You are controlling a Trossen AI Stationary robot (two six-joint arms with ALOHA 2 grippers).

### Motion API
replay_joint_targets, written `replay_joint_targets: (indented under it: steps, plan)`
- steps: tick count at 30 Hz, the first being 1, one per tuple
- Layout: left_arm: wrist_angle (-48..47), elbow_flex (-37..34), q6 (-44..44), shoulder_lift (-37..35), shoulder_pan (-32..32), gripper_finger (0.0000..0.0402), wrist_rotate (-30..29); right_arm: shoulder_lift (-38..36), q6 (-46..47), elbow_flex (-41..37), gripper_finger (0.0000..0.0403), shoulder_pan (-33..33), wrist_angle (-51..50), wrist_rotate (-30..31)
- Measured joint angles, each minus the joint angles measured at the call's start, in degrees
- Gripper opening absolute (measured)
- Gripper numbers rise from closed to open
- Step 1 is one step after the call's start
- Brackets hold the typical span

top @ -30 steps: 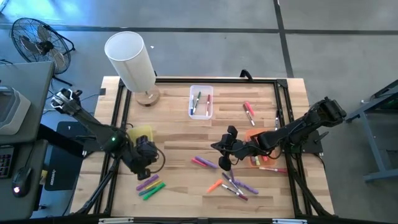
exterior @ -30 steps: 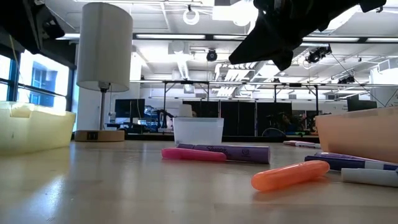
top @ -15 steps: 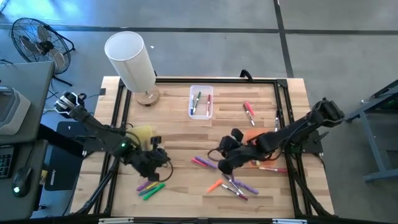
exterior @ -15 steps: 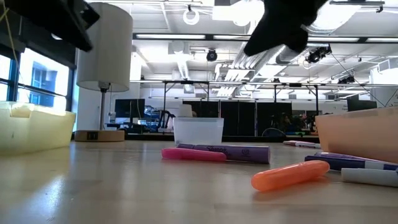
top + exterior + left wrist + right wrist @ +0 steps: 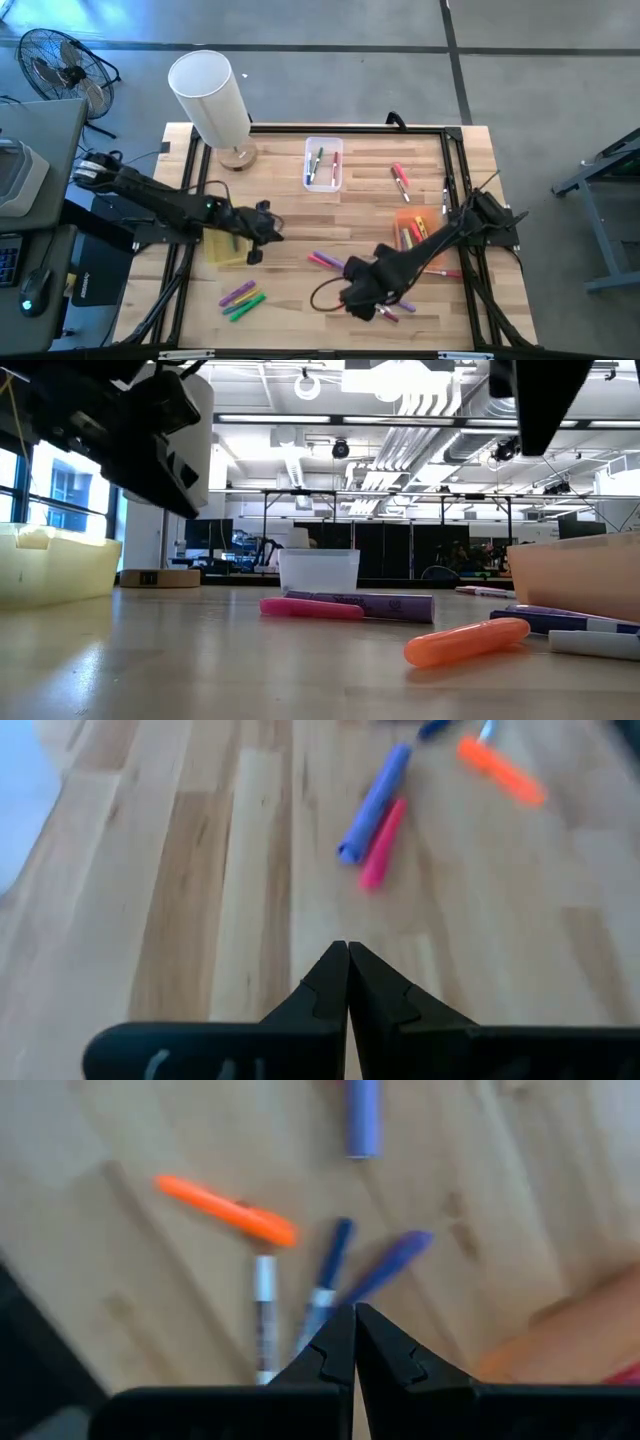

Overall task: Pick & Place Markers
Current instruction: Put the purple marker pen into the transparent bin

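Note:
Markers lie loose on the wooden table: a pink and purple pair [image 5: 325,262], a mixed cluster [image 5: 378,302] near the near edge, purple and green ones [image 5: 241,297], and red ones [image 5: 400,178]. My left gripper [image 5: 264,222] is shut and hangs above bare wood right of the yellow bin [image 5: 228,250]. Its wrist view shows the purple marker [image 5: 375,805] and the pink marker [image 5: 382,845] ahead. My right gripper [image 5: 358,292] is shut above the cluster. Its wrist view shows an orange marker [image 5: 225,1210] and blue-purple ones [image 5: 385,1270] below the fingertips.
A clear bin [image 5: 323,163] with a few markers stands at the far middle. An orange bin [image 5: 415,232] holds more markers on the right. A white lamp [image 5: 210,100] rises at the far left corner. A black frame [image 5: 450,135] edges the table.
My left gripper has swung from above the purple and green markers toward the far edge and the right, crossing over the yellow bin. My right gripper has moved toward the near edge, from beside the orange bin to above the marker cluster. No marker has shifted.

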Motion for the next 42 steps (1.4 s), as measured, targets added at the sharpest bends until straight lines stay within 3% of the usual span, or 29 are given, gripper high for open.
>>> replay_joint_targets:
  steps: [4, 11, 20, 25, 42]
  plan:
    - [-0.6, -1.08, -1.42, -1.83, 2.75, 0.0, 4.2, 1.73, 5.57, 2.18, 0.0001, 2.0, 0.87, -1.26]
    - [-0.15, -1.05, 0.24, -2.09, 2.51, 0.0, 4.83, 2.01, 9.81, -0.99, 0.0028, 3.94, 6.26, -4.59]
    - [-0.27, -0.54, 1.38, -2.09, 2.55, 0.0, 3.89, 1.91, 3.63, -9.47, 0.0095, 5.62, 17.47, -3.82]
    - [-0.23, -0.11, 1.73, -2.07, 2.55, 0.0, 3.92, 1.98, -1.22, -14.75, 0.0091, 6.11, 27.35, -3.51]
    - [-0.34, -0.11, 1.72, -2.07, 2.55, 0.0, 3.72, 1.78, -4.02, -22.49, 0.0085, 6.24, 31.48, -3.55]
